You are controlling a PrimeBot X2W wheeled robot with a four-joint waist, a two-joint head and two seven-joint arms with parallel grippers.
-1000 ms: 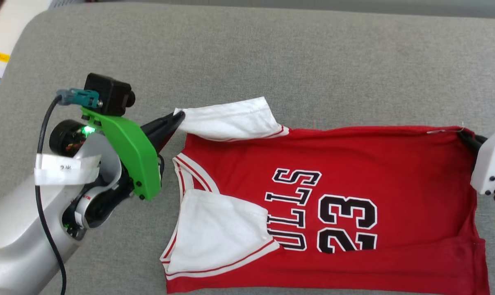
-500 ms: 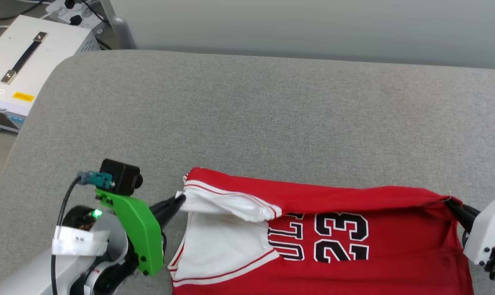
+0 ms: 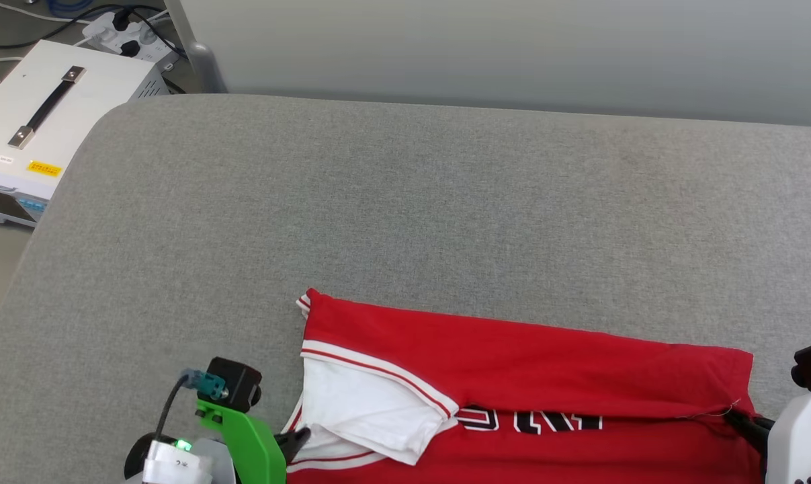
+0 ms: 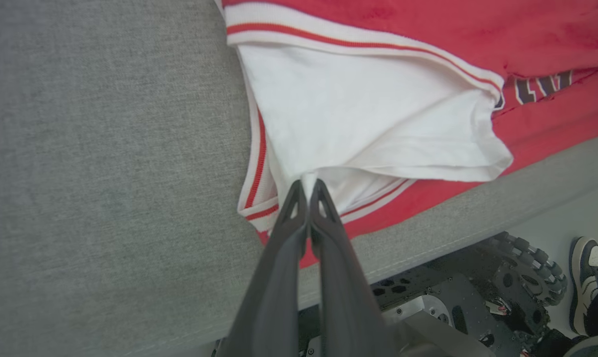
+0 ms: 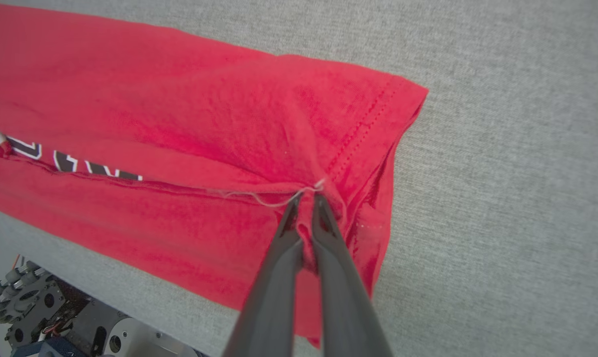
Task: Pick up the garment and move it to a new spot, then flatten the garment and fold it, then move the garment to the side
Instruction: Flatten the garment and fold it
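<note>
The garment, a red shirt with white sleeves and striped trim, lies at the near edge of the grey cushion, its far half doubled over toward me so only a strip of dark lettering shows. My left gripper is shut on the white sleeve end at the shirt's left side; in the left wrist view the gripper pinches the white cloth. My right gripper is shut on the red hem corner at the shirt's right side, and the right wrist view shows the gripper bunching the garment there.
The grey cushion stretches wide beyond the shirt. A white box with a handle stands off its far left corner. The cushion's near edge runs just below the shirt, with the robot's wheeled base and a person's shoe beneath.
Both grippers have pulled the far edge of the garment toward me, folding it over the lettering and the near sleeve. The head camera has tilted up, bringing the wall and white box into view.
</note>
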